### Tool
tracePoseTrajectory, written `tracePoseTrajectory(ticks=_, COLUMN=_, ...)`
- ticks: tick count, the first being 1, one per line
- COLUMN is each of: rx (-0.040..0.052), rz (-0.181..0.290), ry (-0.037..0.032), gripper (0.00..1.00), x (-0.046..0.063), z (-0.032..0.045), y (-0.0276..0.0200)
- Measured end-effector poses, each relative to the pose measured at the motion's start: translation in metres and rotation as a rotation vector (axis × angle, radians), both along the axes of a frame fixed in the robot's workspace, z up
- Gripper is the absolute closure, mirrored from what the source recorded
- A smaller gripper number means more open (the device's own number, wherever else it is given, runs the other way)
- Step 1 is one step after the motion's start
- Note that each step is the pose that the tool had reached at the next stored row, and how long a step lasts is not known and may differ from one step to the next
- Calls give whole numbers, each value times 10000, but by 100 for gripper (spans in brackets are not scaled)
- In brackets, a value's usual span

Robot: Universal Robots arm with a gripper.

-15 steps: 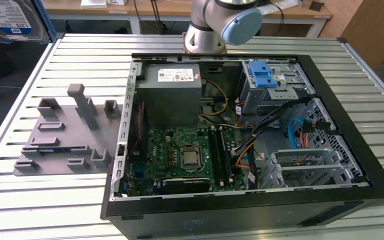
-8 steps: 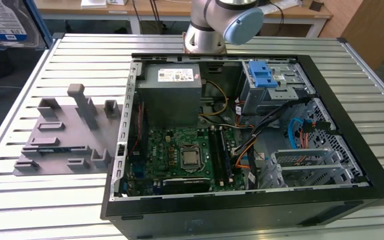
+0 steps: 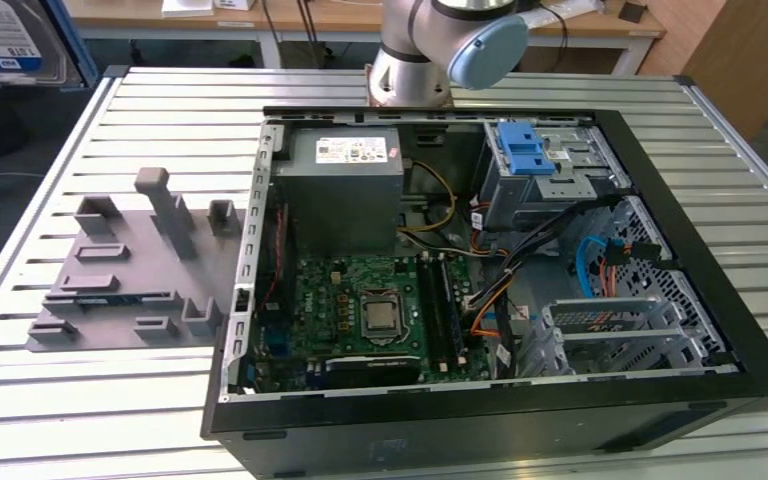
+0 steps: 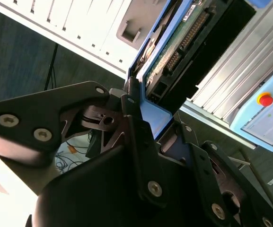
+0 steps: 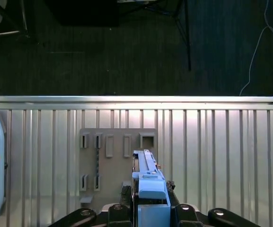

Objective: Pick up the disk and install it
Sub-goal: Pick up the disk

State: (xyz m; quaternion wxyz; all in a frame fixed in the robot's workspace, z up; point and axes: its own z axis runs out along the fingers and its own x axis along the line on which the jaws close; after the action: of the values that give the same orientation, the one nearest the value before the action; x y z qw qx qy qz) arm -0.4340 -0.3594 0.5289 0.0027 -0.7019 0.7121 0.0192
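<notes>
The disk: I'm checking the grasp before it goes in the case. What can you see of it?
The disk is a flat silver hard drive with a white-and-blue label, framed by a blue plastic bracket. The second wrist view shows its green circuit-board underside. The gripper is shut on one bracket end, holding it in the air over the grey slotted holder, outside the open black computer case.

Exterior view: off-arm, high, looks steeply down on computer case (image 3: 464, 420) and slatted table (image 3: 157, 100).

First wrist view: behind the gripper (image 5: 148, 191), faces down past the jaws and the clamped disk (image 5: 148, 170) to the fixture plate (image 5: 115, 161) far below the jaws.

Second wrist view: tight beside the jaws, oblique.

Both wrist views share disk and table. The exterior and first wrist views share plate and table.
</notes>
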Motion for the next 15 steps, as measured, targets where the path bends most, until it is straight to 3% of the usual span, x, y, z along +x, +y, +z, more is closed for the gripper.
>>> tracePoseTrajectory(ticks=2, rx=0, rz=1, ry=2, gripper=64, x=0, z=46, y=-5)
tracePoseTrajectory(ticks=5, rx=0, rz=0, ry=1, gripper=64, x=0, z=57, y=-40)
tracePoseTrajectory(ticks=10, rx=0, rz=0, ry=1, gripper=64, x=0, z=57, y=-201)
tracePoseTrajectory(ticks=15, rx=-2, rz=1, ry=8, gripper=64, x=39, z=57, y=-295)
